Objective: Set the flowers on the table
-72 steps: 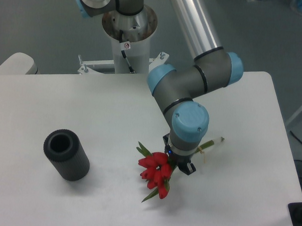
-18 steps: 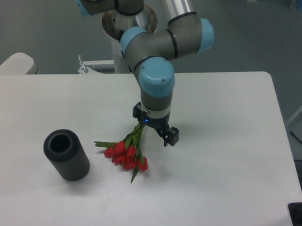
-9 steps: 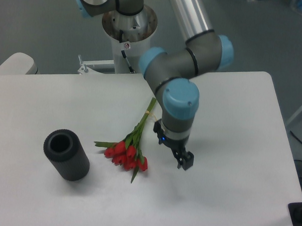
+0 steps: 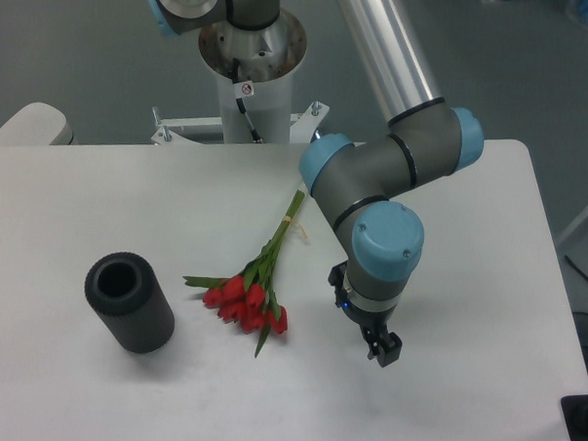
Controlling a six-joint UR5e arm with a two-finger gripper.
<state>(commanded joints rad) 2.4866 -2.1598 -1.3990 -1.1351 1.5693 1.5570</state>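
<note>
The flowers [image 4: 249,295] lie flat on the white table [image 4: 71,196] near its middle. Their red blooms point toward the front left and the thin green stems run up to the right, with a tie near the stem ends. My gripper [image 4: 369,333] hangs under the blue wrist joint, to the right of the blooms and clear of them. Its jaws are apart and hold nothing. One dark finger [image 4: 385,350] shows below the wrist; the other is mostly hidden by the wrist.
A dark grey ribbed cylinder [image 4: 129,302] with an open top stands at the front left, a short way left of the blooms. The arm's white base column [image 4: 249,77] stands behind the table's far edge.
The gripper carried the flowers from the front right toward the middle and let them go. Over the last second it has moved right and forward, away from them. The flowers lie still.
</note>
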